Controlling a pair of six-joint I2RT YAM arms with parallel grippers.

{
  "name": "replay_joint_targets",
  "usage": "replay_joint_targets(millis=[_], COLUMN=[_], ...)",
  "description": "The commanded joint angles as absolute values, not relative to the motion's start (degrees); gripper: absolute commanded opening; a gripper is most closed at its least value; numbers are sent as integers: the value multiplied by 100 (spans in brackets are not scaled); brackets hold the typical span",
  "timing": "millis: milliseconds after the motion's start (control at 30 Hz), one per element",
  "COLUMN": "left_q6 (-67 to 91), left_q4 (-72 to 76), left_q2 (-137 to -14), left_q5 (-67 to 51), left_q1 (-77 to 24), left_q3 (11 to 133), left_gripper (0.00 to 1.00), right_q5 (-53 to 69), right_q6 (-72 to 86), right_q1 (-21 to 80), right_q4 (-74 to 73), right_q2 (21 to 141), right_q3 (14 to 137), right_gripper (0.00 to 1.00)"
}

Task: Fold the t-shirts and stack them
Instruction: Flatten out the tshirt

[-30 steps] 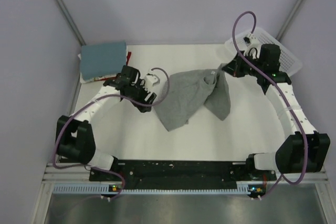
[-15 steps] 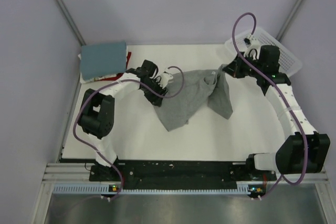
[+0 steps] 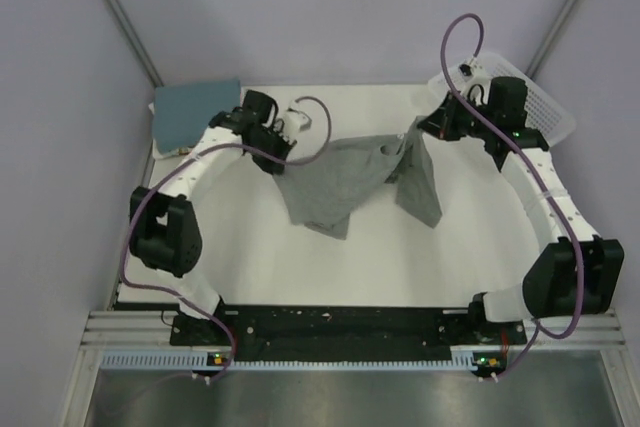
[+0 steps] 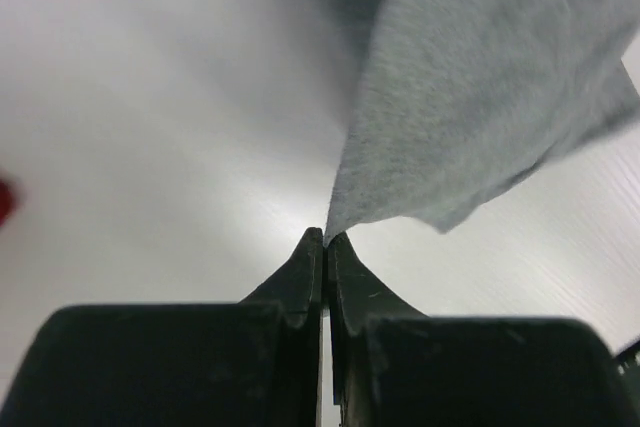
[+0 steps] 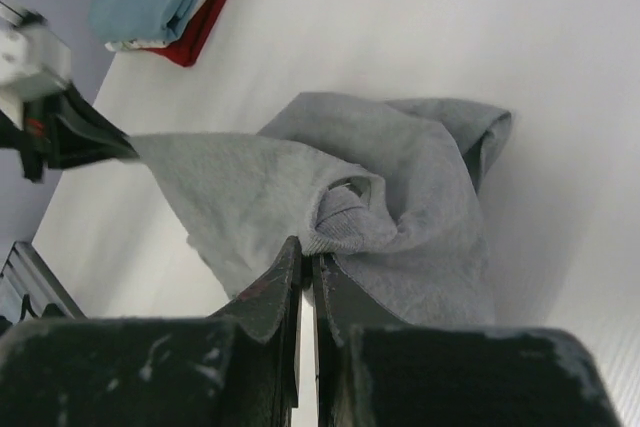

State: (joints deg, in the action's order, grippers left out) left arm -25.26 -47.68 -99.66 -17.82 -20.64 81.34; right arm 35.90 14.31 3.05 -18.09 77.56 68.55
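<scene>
A heather-grey t-shirt (image 3: 335, 182) hangs stretched between my two grippers over the middle of the table. My left gripper (image 3: 283, 154) is shut on the shirt's left corner; in the left wrist view the cloth (image 4: 480, 97) runs up from the closed tips (image 4: 326, 237). My right gripper (image 3: 413, 135) is shut on the ribbed collar edge (image 5: 345, 227), and the rest of the shirt (image 5: 420, 187) sags below it. Folded t-shirts, teal-blue on top (image 3: 192, 112) with whitish and red layers (image 5: 215, 7) under it, are stacked at the table's back left corner.
A white lattice basket (image 3: 545, 102) stands at the back right corner, behind the right arm. Purple cables loop over both arms. The left arm's wrist sits close beside the folded stack. Pale lavender walls close in the table on three sides.
The left gripper reached the shirt's left edge, shut on it and drew it back to the left, spreading the cloth. The right gripper kept its grip and shifted slightly back.
</scene>
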Motion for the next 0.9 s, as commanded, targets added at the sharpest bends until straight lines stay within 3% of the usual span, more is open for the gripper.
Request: replay_joint_targets(millis=[0, 267, 400, 500, 600, 700, 867], left_q6=[-1891, -2232, -2259, -2277, -1882, -1609, -1512], left_q4=[-4755, -3683, -3858, -4112, -4542, -4720, -4062], left_q2=[-8897, -7252, -7190, -7330, -7453, -7506, -7777], left_q5=[-722, 1035, 1537, 1346, 347, -850, -432], left_q1=[-961, -150, -44, -35, -35, -35, -228], left_q3=[9437, 10159, 11362, 12425, 13059, 12860, 12174], left_gripper=[0, 0, 0, 0, 0, 0, 0], right_q5=[3648, 4007, 4402, 4614, 4457, 4473, 4343], right_q6=[1556, 2099, 2819, 3155, 2726, 2680, 1805], right_q1=[947, 1757, 1889, 1907, 1846, 1644, 1441], right_q4=[-1389, -1248, -653, 130, 18, -342, -877], right_q2=[8392, 10290, 10898, 10899, 10793, 10513, 9512], right_q3=[8231, 11738, 12918, 12815, 12552, 11912, 10058], right_gripper=[0, 0, 0, 0, 0, 0, 0])
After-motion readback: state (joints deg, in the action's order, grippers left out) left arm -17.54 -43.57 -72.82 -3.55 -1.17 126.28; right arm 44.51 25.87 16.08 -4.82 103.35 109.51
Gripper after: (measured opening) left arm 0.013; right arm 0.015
